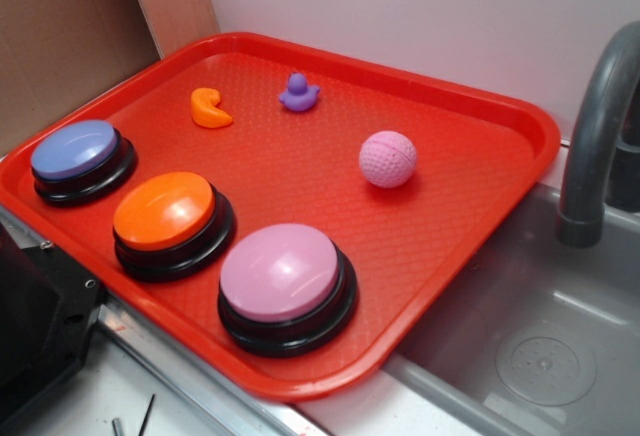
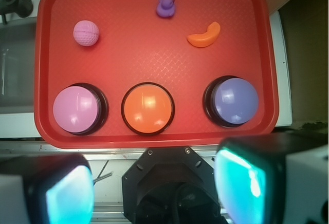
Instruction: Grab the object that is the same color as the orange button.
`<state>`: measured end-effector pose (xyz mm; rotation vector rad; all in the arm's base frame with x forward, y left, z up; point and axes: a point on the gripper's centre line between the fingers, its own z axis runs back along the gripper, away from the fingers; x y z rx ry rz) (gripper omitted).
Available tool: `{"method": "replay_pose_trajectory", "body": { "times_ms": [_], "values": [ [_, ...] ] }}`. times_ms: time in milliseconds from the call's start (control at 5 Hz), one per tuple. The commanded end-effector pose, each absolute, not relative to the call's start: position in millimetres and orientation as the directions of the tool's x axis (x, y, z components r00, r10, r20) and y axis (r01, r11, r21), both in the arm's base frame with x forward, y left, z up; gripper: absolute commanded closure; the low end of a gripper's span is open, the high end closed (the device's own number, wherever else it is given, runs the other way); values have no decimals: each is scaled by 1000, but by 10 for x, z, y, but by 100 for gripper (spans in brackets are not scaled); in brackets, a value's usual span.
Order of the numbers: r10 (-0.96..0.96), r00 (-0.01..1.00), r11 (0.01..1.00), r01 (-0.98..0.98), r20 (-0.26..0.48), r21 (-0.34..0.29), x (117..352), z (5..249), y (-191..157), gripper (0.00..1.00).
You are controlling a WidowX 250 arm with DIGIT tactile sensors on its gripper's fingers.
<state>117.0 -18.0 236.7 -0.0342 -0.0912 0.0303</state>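
Observation:
The object, a small glossy orange crescent toy (image 1: 210, 109) (image 2: 204, 35), lies near the back left of the red tray (image 1: 480, 216) (image 2: 154, 54). The orange button (image 1: 165, 213) (image 2: 148, 108) sits in the middle of the row of three buttons at the tray's near edge. My gripper (image 2: 154, 190) shows only in the wrist view, high above and behind the near edge, well short of the toy. Its teal-padded fingers (image 2: 241, 183) stand wide apart with nothing between them. The exterior view does not show the gripper.
A blue-purple button (image 1: 76, 154) (image 2: 234, 100) and a pink button (image 1: 283, 278) (image 2: 77, 109) flank the orange one. A purple duck (image 1: 298, 94) (image 2: 165, 7) and a pink golf ball (image 1: 387, 159) (image 2: 86, 33) lie on the tray. A grey sink (image 1: 540, 356) with faucet (image 1: 595, 136) is on the right.

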Motion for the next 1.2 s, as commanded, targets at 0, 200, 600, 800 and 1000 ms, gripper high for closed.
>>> {"method": "replay_pose_trajectory", "body": {
  "times_ms": [0, 200, 600, 800, 1000],
  "values": [
    [32, 995, 999, -29, 91, -35, 1170, 2367, -180, 0],
    [241, 961, 970, -241, 137, -16, 1247, 2187, -202, 0],
    [676, 720, 735, -674, 158, -72, 1666, 1742, -37, 0],
    [837, 535, 543, -838, 111, -52, 1939, 1450, 153, 0],
    [937, 311, 321, -946, 156, -40, 2160, 1146, 421, 0]
  ]
}}
